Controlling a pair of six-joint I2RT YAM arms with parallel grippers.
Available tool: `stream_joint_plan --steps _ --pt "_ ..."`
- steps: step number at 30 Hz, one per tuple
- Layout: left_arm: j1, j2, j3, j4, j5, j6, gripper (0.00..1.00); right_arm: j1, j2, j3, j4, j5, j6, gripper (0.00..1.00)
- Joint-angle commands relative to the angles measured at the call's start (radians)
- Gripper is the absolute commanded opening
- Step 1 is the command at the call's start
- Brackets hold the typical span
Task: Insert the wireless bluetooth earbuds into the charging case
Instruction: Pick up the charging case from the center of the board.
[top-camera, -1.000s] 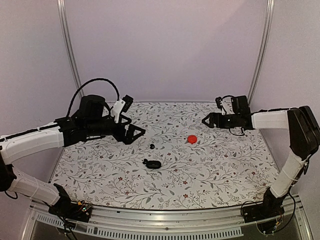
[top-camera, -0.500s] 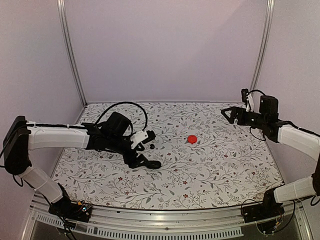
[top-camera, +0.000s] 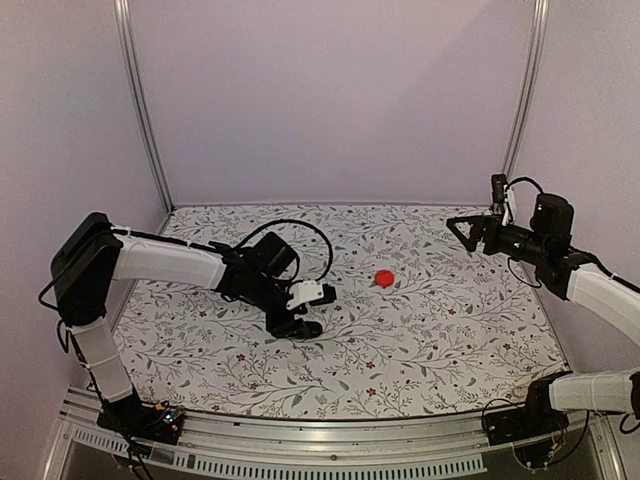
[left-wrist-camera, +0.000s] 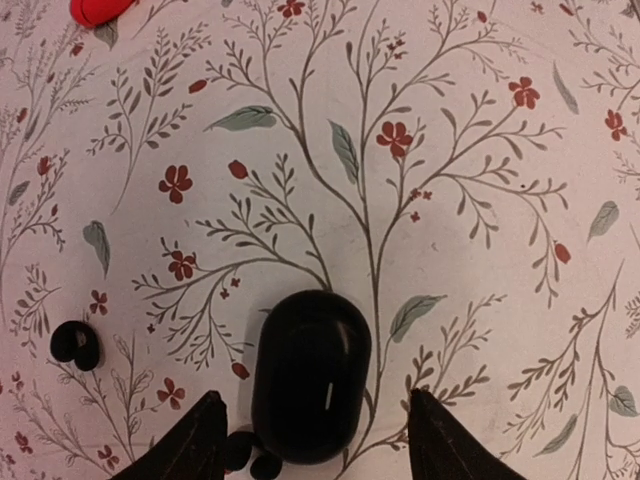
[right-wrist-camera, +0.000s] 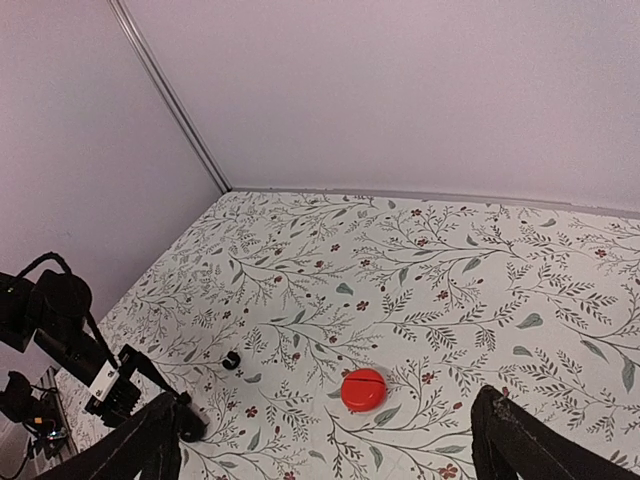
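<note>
1. My left gripper (left-wrist-camera: 313, 396) hangs straight over the charging case (left-wrist-camera: 310, 362), low in the left wrist frame. Its jaws are part open, one finger on each side of the case with a gap at both, and it has hold of nothing. I judge it is set astride like this to pinch the case across its narrow width.
2. The case lies flat on the floral table cover (left-wrist-camera: 470, 150) with its lid down, so it likely needs opening first.
3. One earbud (left-wrist-camera: 75, 343) sits apart at the left edge. A second dark bud (left-wrist-camera: 250, 455) lies just beside the case's lower-left end.
4. My right gripper (top-camera: 460, 231), at upper right of the top view, is spread wide and empty, parked well clear.
5. The red disc (right-wrist-camera: 363, 388) is unused.
6. I can read no brand or writing, only a pale glint on the lid.
</note>
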Motion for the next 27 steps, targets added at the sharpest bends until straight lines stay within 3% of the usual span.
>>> stream_joint_plan --steps 1,18,27 --pt "-0.014 0.047 0.046 -0.045 -0.002 0.061 0.60 0.002 -0.011 -0.019 0.011 -0.073 0.005 0.99" --pt "-0.017 0.146 0.109 -0.105 -0.016 0.100 0.45 0.001 0.041 -0.028 0.034 -0.158 0.031 0.99" --pt "-0.069 0.126 0.108 -0.092 -0.082 0.126 0.25 0.002 0.074 -0.062 0.068 -0.254 0.112 0.98"
